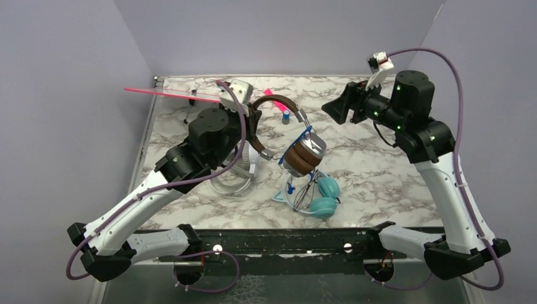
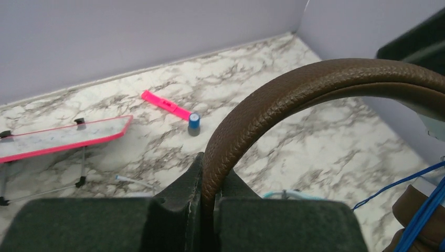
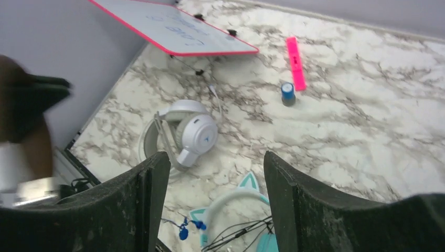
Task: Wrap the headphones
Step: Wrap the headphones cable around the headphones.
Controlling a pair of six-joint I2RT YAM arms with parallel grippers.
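Note:
My left gripper (image 1: pixel 252 121) is shut on the headband (image 2: pixel 294 89) of the smaller brown headphones and holds them off the table. Their stacked cups (image 1: pixel 304 154) hang to the right, with a blue cord (image 1: pixel 303 135) looped around them; the cord also shows in the left wrist view (image 2: pixel 420 207). The teal cat-ear headphones (image 1: pixel 320 196) lie near the front with a dark cord, and show in the right wrist view (image 3: pixel 236 202). The white-grey headphones (image 3: pixel 197 134) (image 1: pixel 247 166) lie partly under my left arm. My right gripper (image 1: pixel 334 107) is open and empty, raised at the back right (image 3: pixel 215 157).
A small whiteboard with a pink rim (image 1: pixel 171 94) stands at the back left (image 3: pixel 173 29). A pink marker (image 1: pixel 272 99) and a blue cap (image 1: pixel 287 116) lie behind the headphones, also in the left wrist view (image 2: pixel 165 105). Purple walls enclose the marble table (image 1: pixel 392 171).

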